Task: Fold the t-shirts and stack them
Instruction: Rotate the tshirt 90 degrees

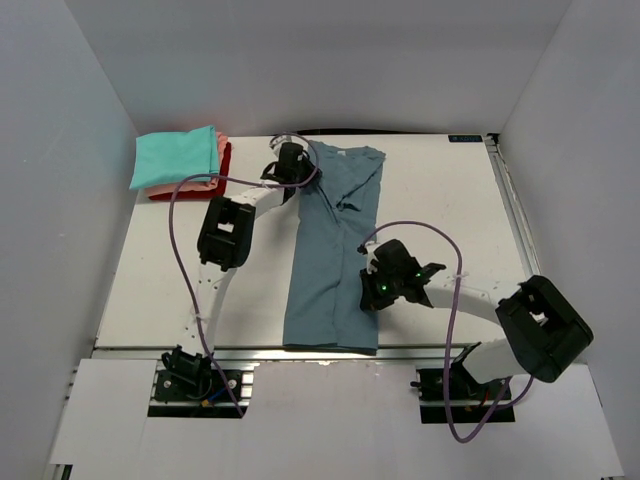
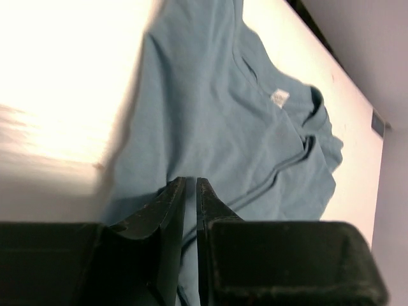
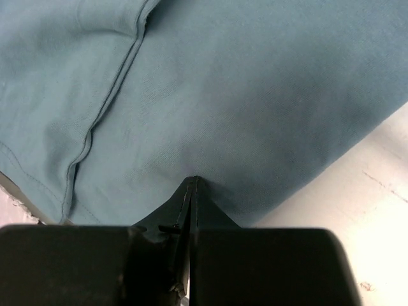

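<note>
I see the blue shirt [image 1: 335,260] lying in the middle of the table [image 1: 460,200] as a long narrow strip. Its long axis runs from the near edge to the far edge, with the collar and white tag [image 2: 278,97] at the far end. My left gripper [image 1: 297,165] is at the far left corner by the collar, its fingers nearly together with what looks like cloth between them, though the slit is too dark to be sure. My right gripper [image 1: 375,290] sits at the strip's right edge, nearer the hem, closed and pinching a small pucker of fabric [image 3: 193,182]. The hem points toward me, so the right arm is closer to it. The folded stack, teal shirt [image 1: 175,160] on top, waits at far left.
</note>
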Controlling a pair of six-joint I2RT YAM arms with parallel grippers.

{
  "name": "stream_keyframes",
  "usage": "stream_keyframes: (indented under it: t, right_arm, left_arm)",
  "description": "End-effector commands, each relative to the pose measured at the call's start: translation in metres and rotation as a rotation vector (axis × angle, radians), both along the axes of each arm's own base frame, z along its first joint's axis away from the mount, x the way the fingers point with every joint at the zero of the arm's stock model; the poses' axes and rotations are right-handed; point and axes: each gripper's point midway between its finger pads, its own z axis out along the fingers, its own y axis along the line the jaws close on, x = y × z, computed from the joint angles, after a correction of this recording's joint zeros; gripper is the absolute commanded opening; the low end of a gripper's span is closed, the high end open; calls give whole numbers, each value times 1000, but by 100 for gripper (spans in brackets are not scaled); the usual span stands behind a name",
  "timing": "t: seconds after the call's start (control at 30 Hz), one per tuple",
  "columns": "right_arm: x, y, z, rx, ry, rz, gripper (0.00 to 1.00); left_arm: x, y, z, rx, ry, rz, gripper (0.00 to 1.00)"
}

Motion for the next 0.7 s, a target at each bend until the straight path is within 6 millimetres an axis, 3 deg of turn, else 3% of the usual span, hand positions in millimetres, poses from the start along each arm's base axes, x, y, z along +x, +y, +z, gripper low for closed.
stream_keyframes:
  t: [0.0,0.07,0.2,0.23,0.33,0.47,0.67]
  right_arm:
    - [7,-5,-10,-56,-36,14,0]
    - [6,-7,-14,-76,-21,28,0]
    - [1,-10,-23,-131,40,53,6]
    - [9,-5,-16,-134,34,51,10]
    - [11,0,-11,-136,52,57,13]
    - [17,4,-6,-132,47,50,14]
    - [8,-11,-21,-213,94,58,13]
  left_arm:
    - [19,38,-17,46,17,130,25]
    - [28,44,-13,38,1,141,24]
    - [38,52,-24,61,37,148,24]
    - [39,53,-34,65,51,148,24]
    - [45,63,-34,61,44,173,22]
    - [46,80,-38,71,58,211,21]
    - [43,103,-47,95,87,247,21]
